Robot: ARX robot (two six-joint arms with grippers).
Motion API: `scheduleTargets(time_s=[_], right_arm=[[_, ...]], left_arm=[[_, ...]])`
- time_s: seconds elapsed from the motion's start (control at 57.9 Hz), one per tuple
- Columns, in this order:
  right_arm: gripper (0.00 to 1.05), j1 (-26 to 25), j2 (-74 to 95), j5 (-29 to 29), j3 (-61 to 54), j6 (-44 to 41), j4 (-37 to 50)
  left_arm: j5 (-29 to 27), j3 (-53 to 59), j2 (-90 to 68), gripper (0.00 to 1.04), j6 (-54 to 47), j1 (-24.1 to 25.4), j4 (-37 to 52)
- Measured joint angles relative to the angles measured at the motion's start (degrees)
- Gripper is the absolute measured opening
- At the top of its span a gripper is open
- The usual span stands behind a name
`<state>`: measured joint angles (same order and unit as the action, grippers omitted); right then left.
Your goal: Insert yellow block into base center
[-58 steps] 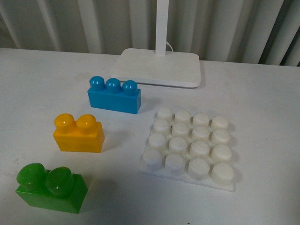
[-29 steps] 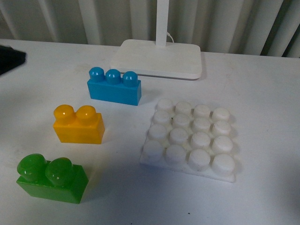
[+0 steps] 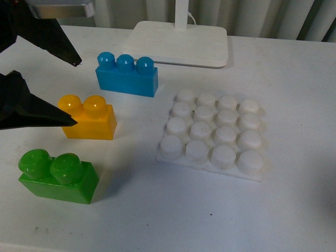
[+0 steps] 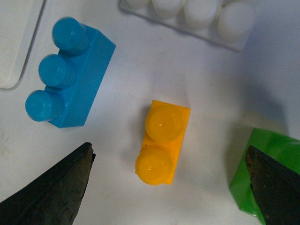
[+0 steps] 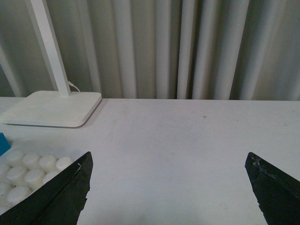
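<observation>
The yellow block [image 3: 89, 118] sits upright on the white table, left of the base [image 3: 212, 134], and apart from it. My left gripper [image 3: 77, 92] is open and hovers above the yellow block, with one finger on each side of it. In the left wrist view the yellow block [image 4: 161, 140] lies between the two black fingertips [image 4: 70, 183] of the left gripper [image 4: 168, 150], untouched. A strip of the base [image 4: 211, 18] shows at that view's edge. My right gripper [image 5: 168, 159] is open and empty above bare table, beside the base [image 5: 28, 173]. It is out of the front view.
A blue three-stud brick [image 3: 126, 74] stands behind the yellow block and a green two-stud brick [image 3: 58, 176] in front of it. A smooth white stand plate [image 3: 181, 37] with an upright post stands at the back. Curtains hang behind the table.
My left gripper has come into the front view from the left and now hangs open over the yellow block. The bricks and base have not moved on the table.
</observation>
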<state>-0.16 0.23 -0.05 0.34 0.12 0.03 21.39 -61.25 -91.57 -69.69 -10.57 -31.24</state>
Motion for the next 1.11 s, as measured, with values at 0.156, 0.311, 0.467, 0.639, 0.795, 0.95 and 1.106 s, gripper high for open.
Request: scheduleTargets(time_s=[0.156, 0.311, 0.467, 0.639, 0.795, 0.95, 1.106], right_arm=[[0.96, 0.0, 0.0, 0.0, 0.0, 0.0, 0.0], [0.96, 0.0, 0.0, 0.0, 0.0, 0.0, 0.0], [0.96, 0.0, 0.0, 0.0, 0.0, 0.0, 0.0], [0.96, 0.0, 0.0, 0.0, 0.0, 0.0, 0.0], [0.96, 0.0, 0.0, 0.0, 0.0, 0.0, 0.0], [0.96, 0.0, 0.0, 0.0, 0.0, 0.0, 0.0], [0.96, 0.0, 0.0, 0.0, 0.0, 0.0, 0.0]], left_arm=[[-0.8, -4.9, -5.2, 0.98, -2.8, -0.5, -3.2], [-0.8, -7.2, -9.4, 0.98, -3.6, -1.9, -3.7], [-0.9, -7.6, -12.2, 0.98, -3.7, -2.9, -3.7], [-2.6, -7.6, -13.7, 0.67, -3.8, -3.0, -4.3], [-3.3, -7.8, -13.8, 0.44, -4.2, -2.8, -5.6], [-1.9, -9.3, -13.7, 0.32, -4.2, -3.0, -6.9], [1.9, -11.4, -12.9, 0.32, -3.0, -5.7, -6.9]])
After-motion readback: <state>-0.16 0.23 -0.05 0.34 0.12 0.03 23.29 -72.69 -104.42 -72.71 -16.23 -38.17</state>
